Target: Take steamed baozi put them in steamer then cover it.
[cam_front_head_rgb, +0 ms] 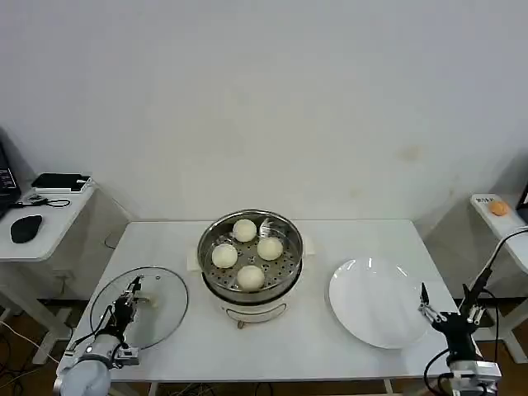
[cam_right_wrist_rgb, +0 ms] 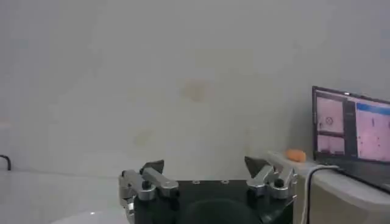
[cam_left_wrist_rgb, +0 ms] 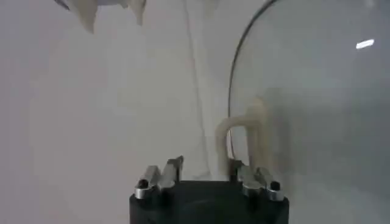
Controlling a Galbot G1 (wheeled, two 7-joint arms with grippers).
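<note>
Stainless steel shines on the steamer [cam_front_head_rgb: 250, 262], which stands on its white base at the middle of the white table [cam_front_head_rgb: 173, 239], a little nearer to the back edge; four steamed baozi [cam_front_head_rgb: 247, 253] lie on the perforated tray inside it, close together, and the pot is not covered. The cover [cam_front_head_rgb: 140, 307], a glass lid with a metal rim, lies flat near the front left corner of the table; its pale handle [cam_left_wrist_rgb: 244, 143] stands upright just before the left tool [cam_front_head_rgb: 125, 307], whose fingers [cam_left_wrist_rgb: 172, 172] are apart and do not hold the handle. A white plate [cam_front_head_rgb: 378, 301] lies by the right edge of the table, with nothing on it; the right tool [cam_front_head_rgb: 441, 318] hangs beside the front right corner, off the table, with its fingers [cam_right_wrist_rgb: 151, 176] wide apart and holding nothing.
</note>
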